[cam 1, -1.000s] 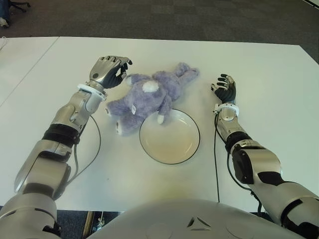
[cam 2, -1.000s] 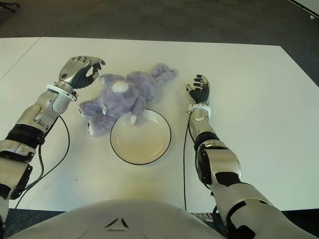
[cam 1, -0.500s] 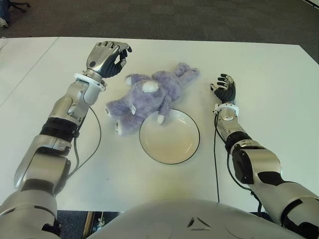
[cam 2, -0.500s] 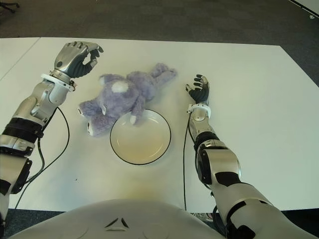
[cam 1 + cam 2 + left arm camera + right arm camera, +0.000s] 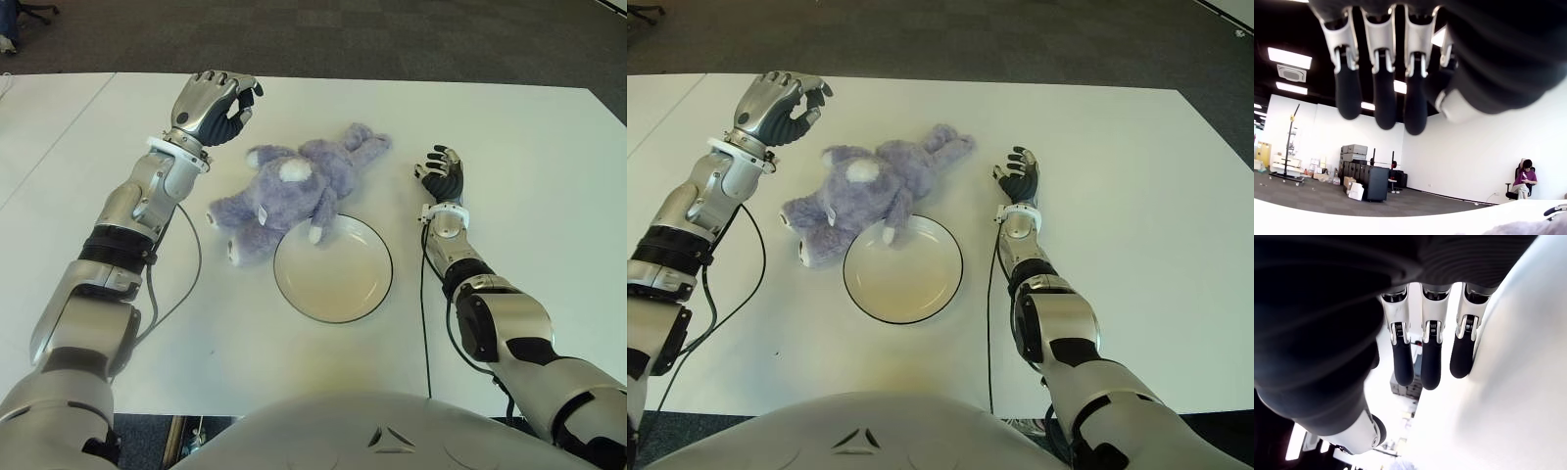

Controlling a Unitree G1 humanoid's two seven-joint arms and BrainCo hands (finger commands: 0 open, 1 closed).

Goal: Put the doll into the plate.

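A purple plush doll lies on its side on the white table, one paw over the far-left rim of the cream plate. My left hand hovers above the table, up and to the left of the doll's head, fingers relaxed and holding nothing; its wrist view shows fingers with nothing between them. My right hand shows to the right of the doll and plate, fingers relaxed and empty.
Black cables trail from both wrists across the table, one on the left and one on the right. Dark carpet lies beyond the far table edge. A seated person shows far off in the left wrist view.
My left hand has lifted away from the doll and moved toward the far edge. The doll, the plate and my right hand have stayed put.
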